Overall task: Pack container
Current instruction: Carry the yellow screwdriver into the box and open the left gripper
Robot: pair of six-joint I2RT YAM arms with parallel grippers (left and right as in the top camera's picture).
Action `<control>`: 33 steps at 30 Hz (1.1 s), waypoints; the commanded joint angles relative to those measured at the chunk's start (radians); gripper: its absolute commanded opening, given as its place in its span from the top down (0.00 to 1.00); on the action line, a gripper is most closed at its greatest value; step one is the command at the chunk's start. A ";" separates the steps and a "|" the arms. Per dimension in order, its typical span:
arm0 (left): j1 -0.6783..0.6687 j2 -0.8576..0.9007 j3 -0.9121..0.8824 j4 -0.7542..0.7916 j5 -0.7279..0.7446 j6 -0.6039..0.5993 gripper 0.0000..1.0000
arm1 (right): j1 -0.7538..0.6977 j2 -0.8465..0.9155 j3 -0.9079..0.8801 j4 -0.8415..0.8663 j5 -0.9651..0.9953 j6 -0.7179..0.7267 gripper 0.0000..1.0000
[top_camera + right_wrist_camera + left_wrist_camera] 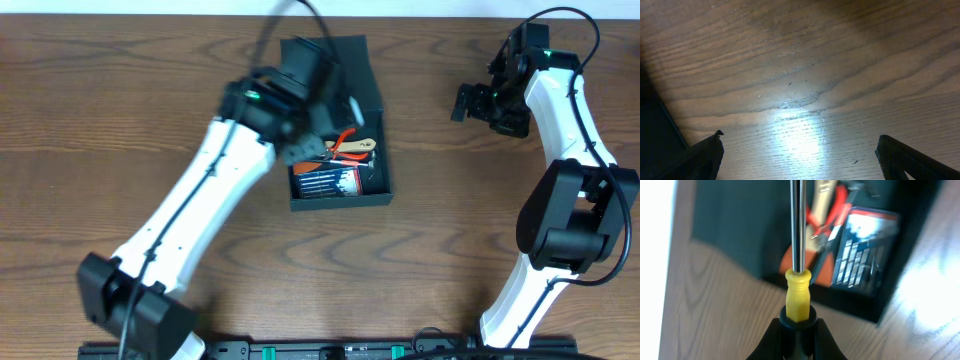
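The dark teal-black container (pixel 340 203) lies open at mid-table, its flap lid (pixel 358 68) folded back on the far side. Inside are red-handled pliers (pixel 348 143) and a dark printed packet (pixel 328 181). My left gripper (pixel 338 108) hovers over the container and is shut on a screwdriver. In the left wrist view the gripper (pixel 798 326) grips the black and yellow handle (pixel 798 294), and the steel shaft points over the container (pixel 855 305), the pliers (pixel 834 214) and the packet (pixel 866 250). My right gripper (pixel 462 102) is open and empty to the container's right.
The right wrist view shows only wood tabletop between the spread fingers (pixel 800 142), with a dark edge (pixel 655 125) at the left. The left arm crosses the table from the lower left to the container. The right arm stands along the right side.
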 commanded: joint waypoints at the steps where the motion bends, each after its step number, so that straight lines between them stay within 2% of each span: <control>1: -0.042 0.072 -0.020 -0.009 -0.006 0.098 0.93 | 0.008 0.008 -0.003 -0.006 -0.016 -0.011 0.01; 3: -0.061 0.110 -0.020 -0.012 -0.006 0.131 0.87 | 0.008 0.008 -0.003 -0.008 -0.019 -0.011 0.01; 6: -0.076 0.172 -0.020 -0.011 -0.003 0.151 0.84 | 0.008 0.008 -0.003 -0.009 -0.020 -0.011 0.01; 11: -0.079 0.266 -0.020 -0.019 0.018 0.150 0.83 | 0.008 0.008 -0.003 -0.013 -0.019 -0.011 0.01; 18: -0.087 0.303 -0.020 -0.042 0.137 0.150 0.83 | 0.008 0.008 -0.003 -0.016 -0.020 -0.011 0.01; 22: -0.086 0.303 -0.020 -0.051 0.138 0.149 0.68 | 0.008 0.008 -0.003 -0.016 -0.027 -0.008 0.01; 25: -0.086 0.303 -0.019 -0.056 0.137 0.117 0.47 | 0.008 0.008 -0.003 -0.016 -0.041 -0.008 0.01; 26: -0.086 0.303 -0.019 -0.055 0.132 0.107 0.44 | 0.008 0.008 -0.003 -0.017 -0.046 -0.007 0.01; 27: -0.085 0.303 -0.019 -0.056 0.116 0.095 0.44 | 0.008 0.008 -0.003 -0.018 -0.051 -0.007 0.01; 28: -0.085 0.302 -0.016 -0.056 0.084 0.079 0.49 | 0.008 0.008 -0.003 -0.020 -0.058 -0.008 0.01; 30: -0.084 0.290 0.006 -0.055 -0.014 0.014 0.71 | 0.008 0.008 -0.003 -0.024 -0.072 -0.008 0.01; 33: -0.063 0.250 0.080 -0.051 -0.139 -0.110 0.76 | 0.008 0.008 -0.003 -0.022 -0.128 -0.008 0.01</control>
